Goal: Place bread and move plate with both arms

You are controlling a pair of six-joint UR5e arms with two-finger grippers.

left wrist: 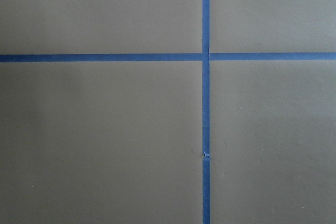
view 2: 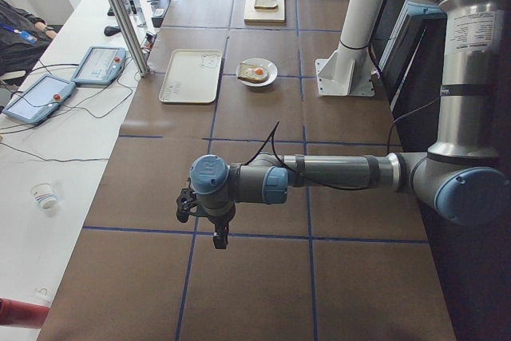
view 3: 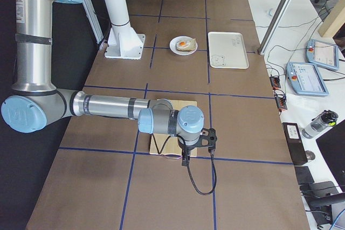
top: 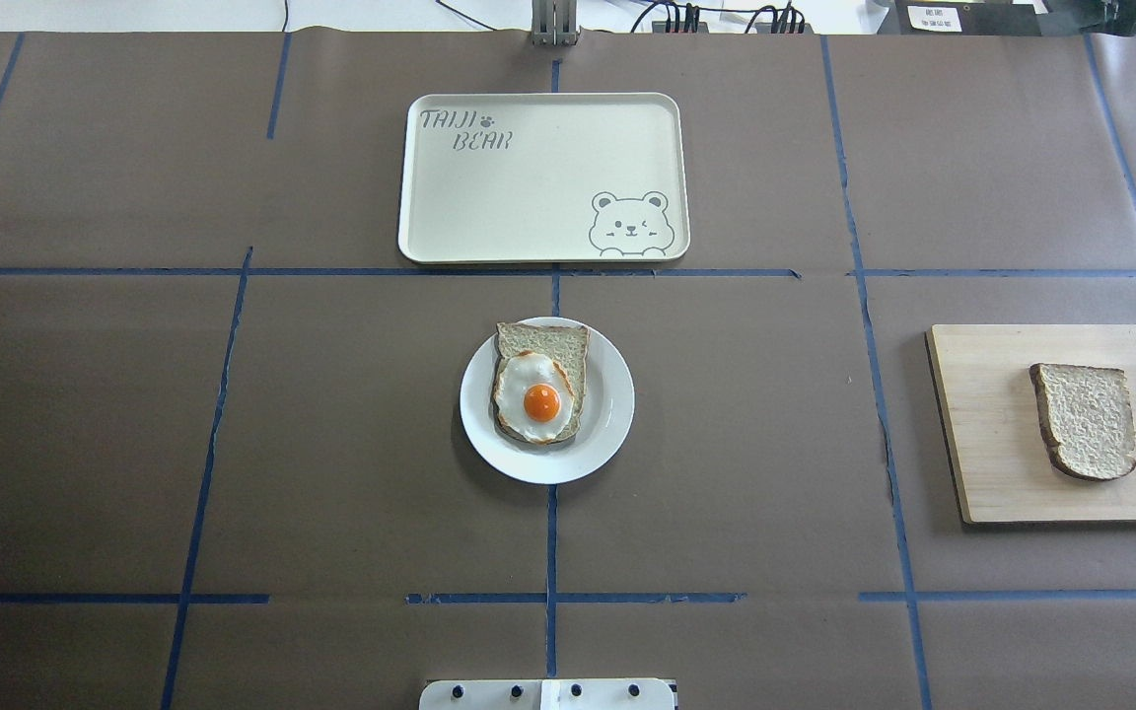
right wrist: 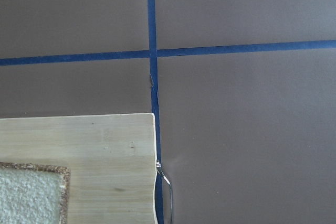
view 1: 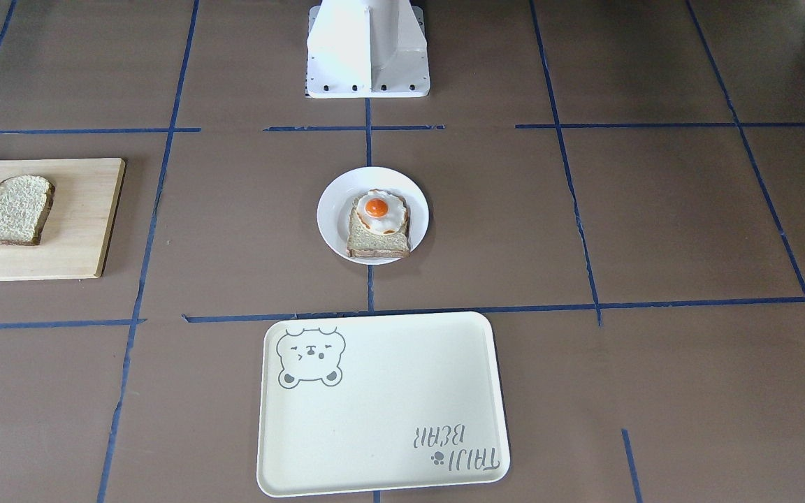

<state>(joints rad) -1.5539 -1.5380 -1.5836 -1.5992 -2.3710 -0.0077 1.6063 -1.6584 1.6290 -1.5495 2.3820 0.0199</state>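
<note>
The bread (top: 1086, 419) lies flat on a wooden board (top: 992, 434) at the right of the overhead view; it also shows in the front view (view 1: 15, 209) and its corner in the right wrist view (right wrist: 29, 198). The white plate (top: 612, 404) sits mid-table and carries a darker slice with a fried egg (top: 538, 390). My left gripper (view 2: 217, 239) hangs over bare table far from the plate. My right gripper (view 3: 185, 160) hangs over the board's near edge. Both show only in the side views, so I cannot tell whether they are open or shut.
A cream tray with a bear drawing (top: 538, 177) lies just beyond the plate. The white base block (view 1: 367, 49) stands behind the plate. Blue tape lines cross the brown table. Tablets, cables and a cup (view 2: 45, 195) lie on the side bench.
</note>
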